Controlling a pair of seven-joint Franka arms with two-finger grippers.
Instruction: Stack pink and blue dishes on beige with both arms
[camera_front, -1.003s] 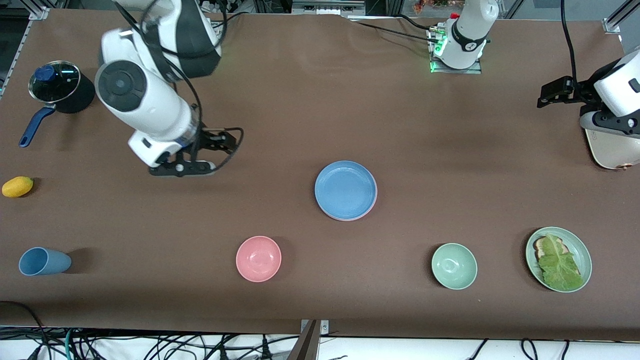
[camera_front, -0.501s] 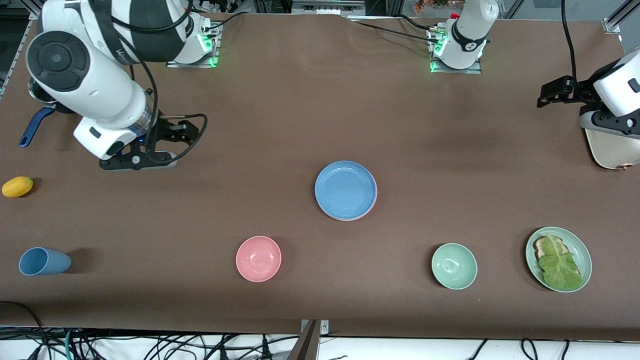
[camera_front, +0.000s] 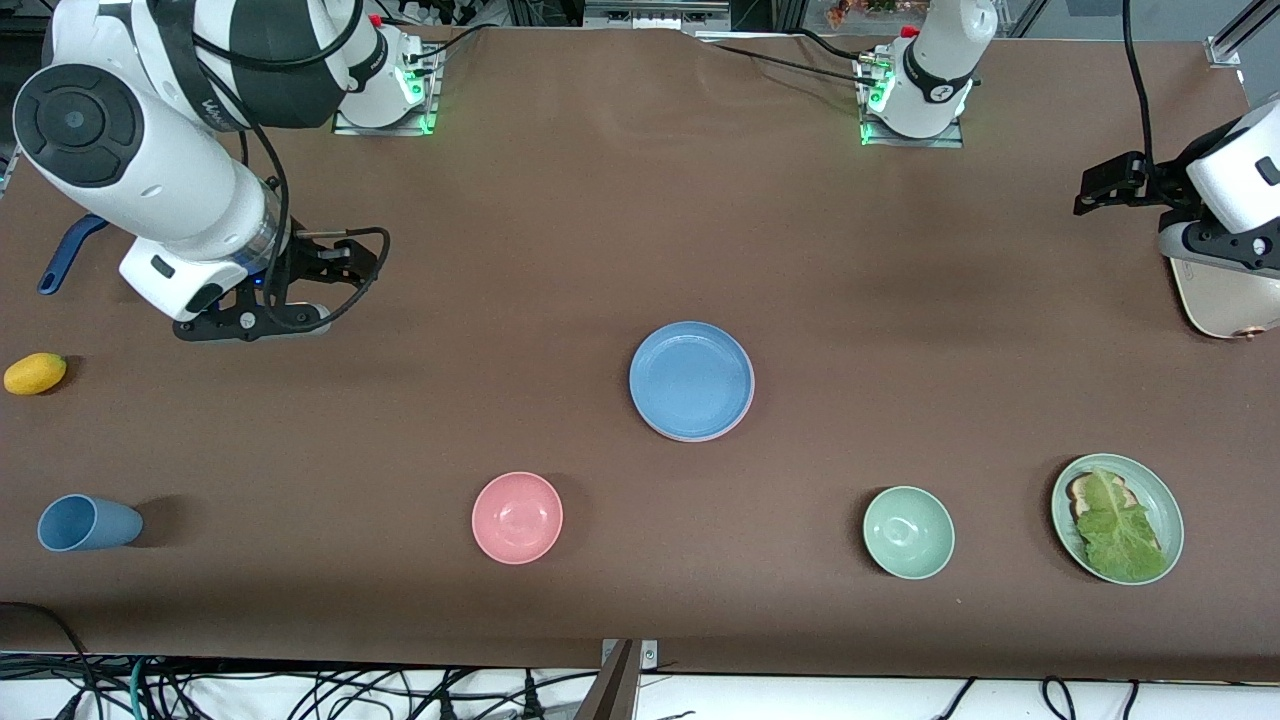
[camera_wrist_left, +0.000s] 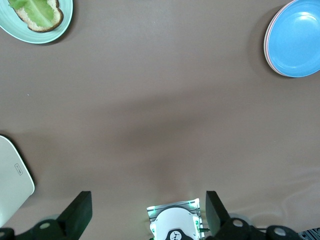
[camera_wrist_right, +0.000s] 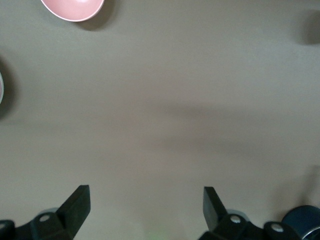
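Two plates visible in one stack mid-table: blue plate (camera_front: 691, 379) on top, pink plate (camera_front: 746, 406) under it, only a thin pink rim showing; a beige plate cannot be made out beneath. Stack sits farther from the front camera than the pink bowl (camera_front: 517, 517) and green bowl (camera_front: 908, 532).

Right gripper (camera_front: 250, 325) up over bare brown table (camera_front: 560, 220) toward the right arm's end, fingers spread wide, nothing between them. Blue pot handle (camera_front: 68, 255) and a yellow fruit (camera_front: 35, 373) nearby.

Left gripper (camera_front: 1108, 185) at the left arm's end beside the cream toaster (camera_front: 1215, 300), jaws wide apart, empty.

Green plate (camera_front: 1160, 500) with lettuce on bread, and blue cup (camera_front: 88, 523) on its side, lie near the front edge.
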